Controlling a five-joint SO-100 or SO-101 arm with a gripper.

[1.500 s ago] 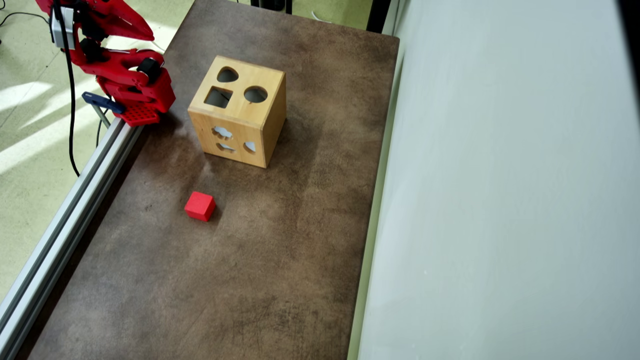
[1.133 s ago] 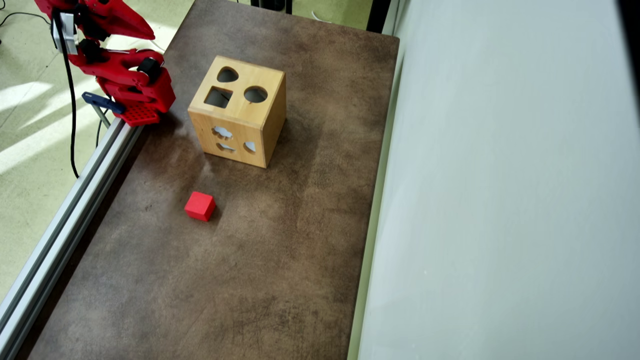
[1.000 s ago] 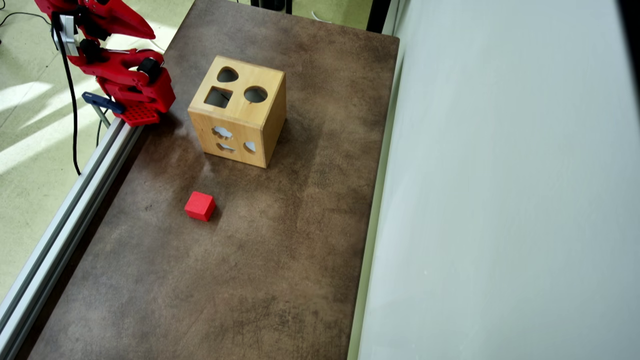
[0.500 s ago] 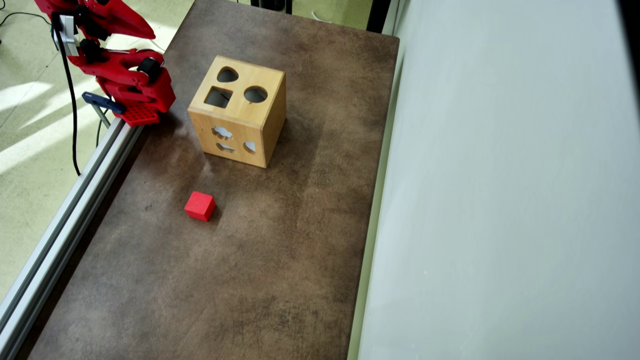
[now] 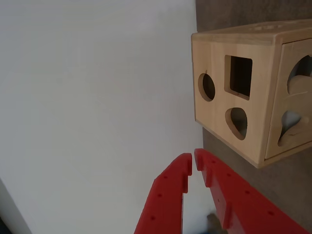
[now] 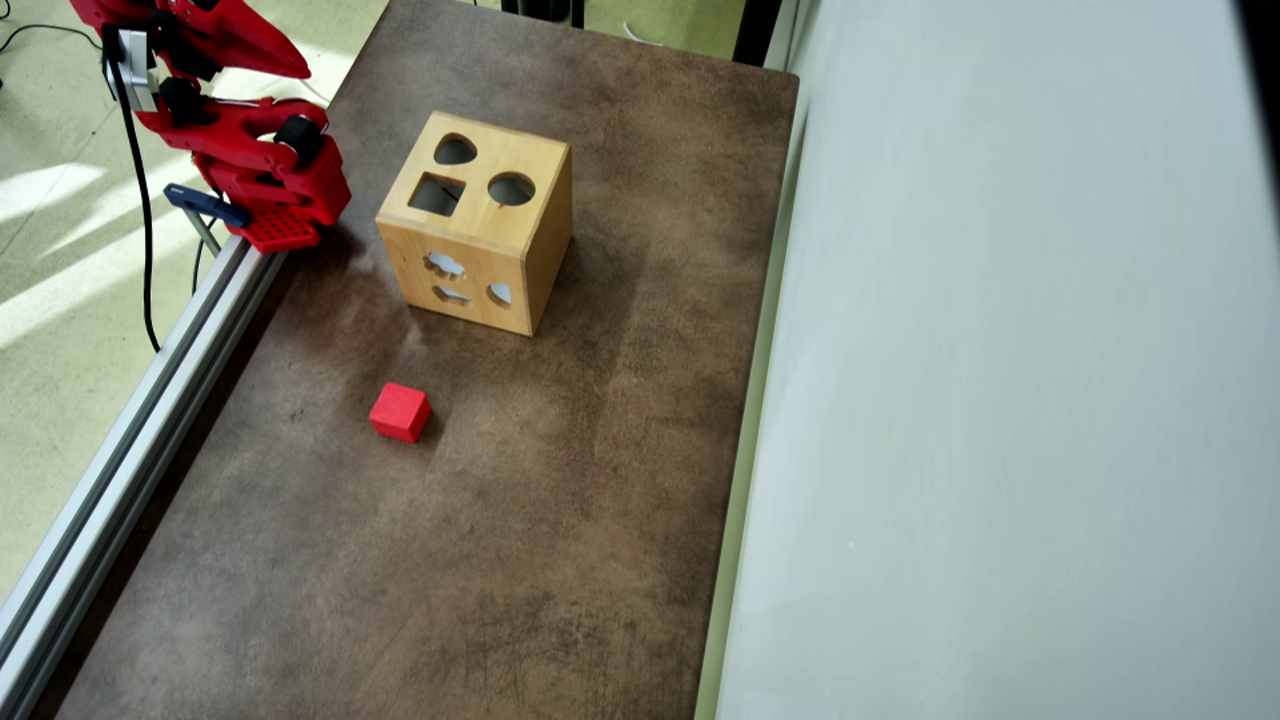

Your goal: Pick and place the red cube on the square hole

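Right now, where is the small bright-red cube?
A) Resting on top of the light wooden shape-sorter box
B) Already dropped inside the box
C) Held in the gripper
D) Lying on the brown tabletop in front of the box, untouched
D: in the overhead view the small bright-red cube lies alone on the brown tabletop, apart from the light wooden shape-sorter box, while the wrist view shows the gripper holding nothing.

A brown mottled table top [image 6: 560,520] fills the middle of the overhead view. Along its left edge runs a grey aluminium rail [image 6: 120,450], and a black cable [image 6: 143,250] hangs over the pale green floor [image 6: 60,330]. On the right stands a plain light grey wall [image 6: 1000,400].
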